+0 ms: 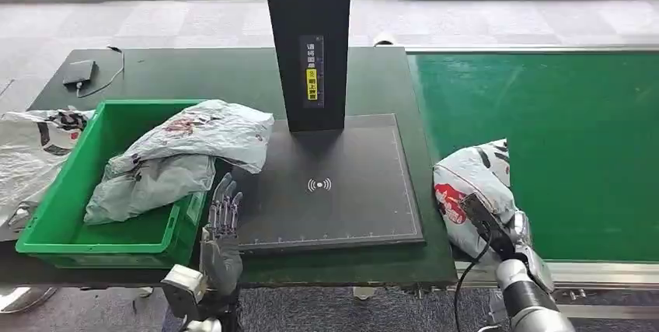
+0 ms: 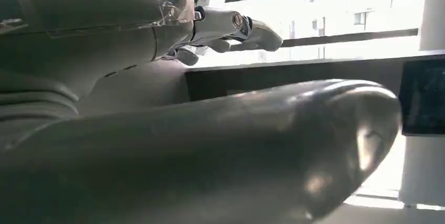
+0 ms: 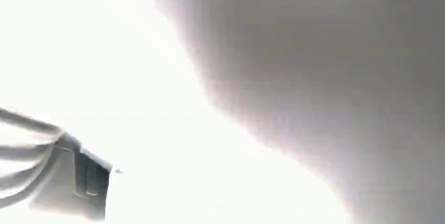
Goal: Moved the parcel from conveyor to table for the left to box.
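Presently: parcel [image 1: 474,184], soft crinkly poly bag at conveyor's [image 1: 559,138] bench-side edge, likely light, slippery; right hand [image 1: 497,227] grips its near end; left hand [image 1: 221,219] open.

Box [image 1: 47,219] on table [image 1: 194,71] left of scan pad [image 1: 342,207]; parcel [image 1: 474,184] on conveyor [image 1: 559,130] right.

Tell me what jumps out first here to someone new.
The green bin at the table's left, heaped with grey mail bags. Then the black post standing over the dark scan pad in the middle. On the green conveyor to the right, the right hand is at a parcel.
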